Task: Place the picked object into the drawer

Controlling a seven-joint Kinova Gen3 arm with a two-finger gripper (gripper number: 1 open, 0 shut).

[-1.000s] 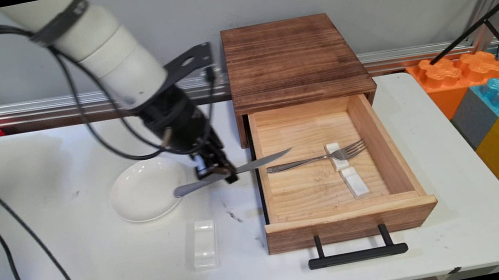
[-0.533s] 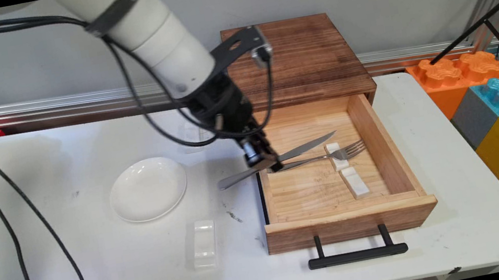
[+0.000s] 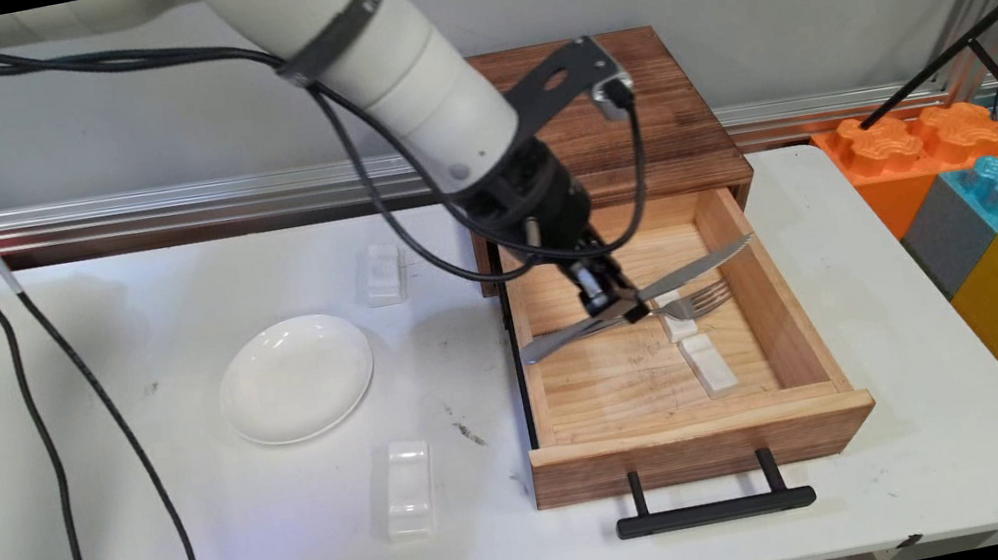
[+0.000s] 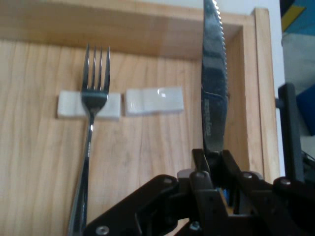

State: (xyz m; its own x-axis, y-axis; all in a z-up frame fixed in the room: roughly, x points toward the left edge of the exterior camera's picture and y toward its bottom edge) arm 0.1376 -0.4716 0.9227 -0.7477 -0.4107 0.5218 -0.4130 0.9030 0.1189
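Fork (image 3: 656, 309) and rests (image 3: 709, 362) in drawer (image 3: 770, 295)

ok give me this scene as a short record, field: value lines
gripper: shut on the knife, held above the open drawer
knife: blade toward the drawer's right wall
fork: in the drawer, neck on a white rest
second rest: beside it, bare
plate: on the table, left of the drawer

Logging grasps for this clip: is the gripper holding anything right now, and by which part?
Yes. The gripper holds a knife about midway along, near where handle meets blade, above the open drawer.
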